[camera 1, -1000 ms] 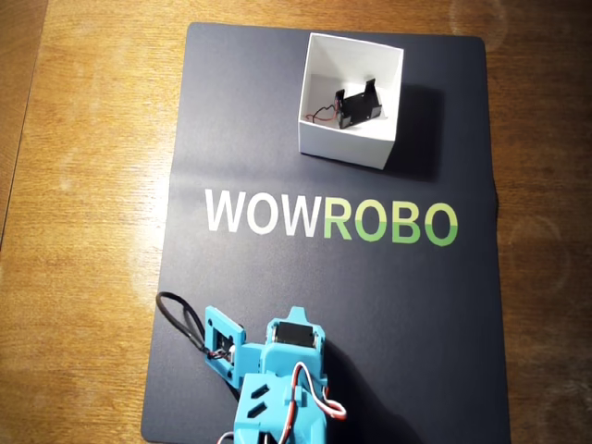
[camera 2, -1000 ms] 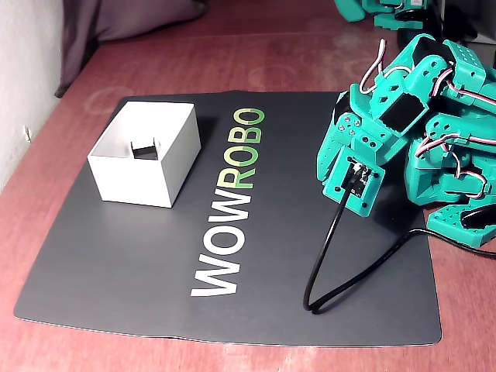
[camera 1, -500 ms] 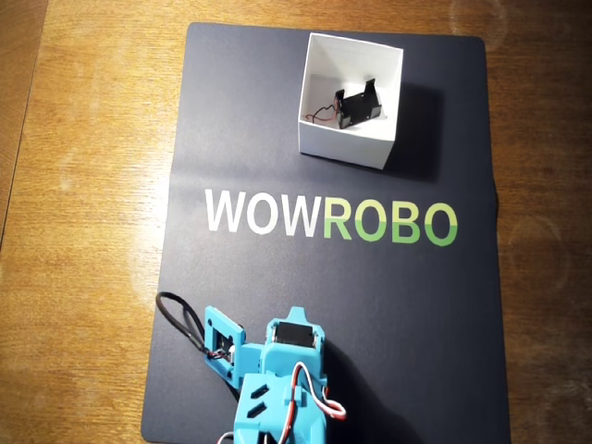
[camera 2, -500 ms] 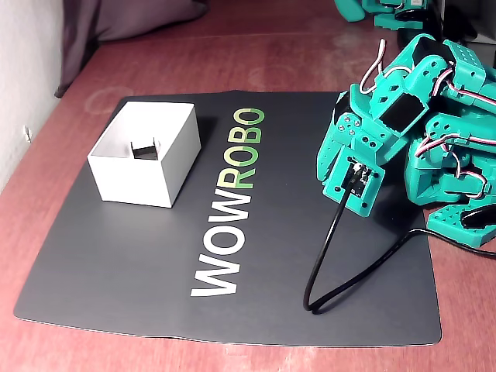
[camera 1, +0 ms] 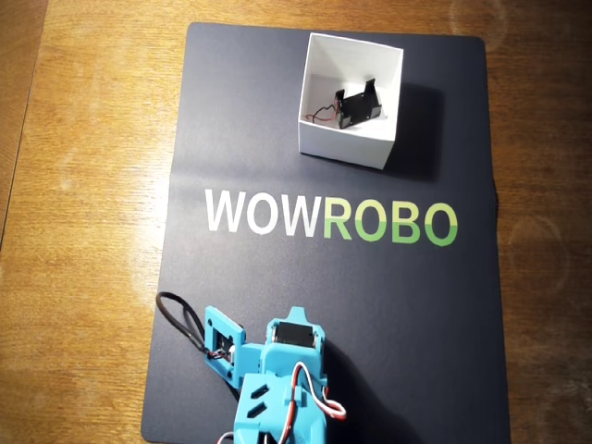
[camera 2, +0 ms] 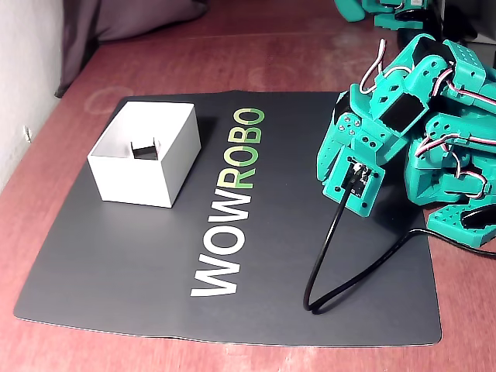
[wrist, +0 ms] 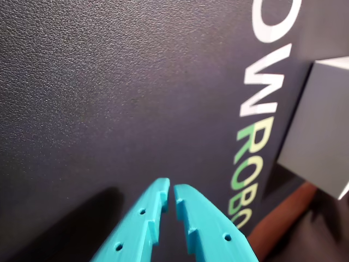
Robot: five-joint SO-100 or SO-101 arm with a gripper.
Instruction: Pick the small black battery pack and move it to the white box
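While you look down from overhead, you count one small black battery pack [camera 1: 358,106] and one white box [camera 1: 350,100]: the pack lies inside the box, on its floor, toward the 3 o'clock wall, with thin red and black wires trailing toward 9 o'clock. The box sits at about 12 o'clock on one dark mat [camera 1: 277,277] printed WOWROBO, and the mat lies on one wooden tabletop [camera 1: 83,185]. One teal arm [camera 1: 277,379] is folded at 6 o'clock of the mat, cut off by the bottom edge, with one black cable [camera 1: 180,319] looping beside it.

From the fixed view you see only the dark top of the pack [camera 2: 144,149] above the box's near wall [camera 2: 136,174]; the wires are hidden. The arm [camera 2: 387,124] is crowded against further teal parts at the right edge, and you cannot tell where one ends and the next begins.

In the wrist view the gripper [wrist: 171,192] shows two fingers [wrist: 142,229], their tips nearly together with only a thin slit between them and nothing held, hanging over bare mat. Only a corner of the box [wrist: 319,131] enters at 3 o'clock; its inside is out of sight there.
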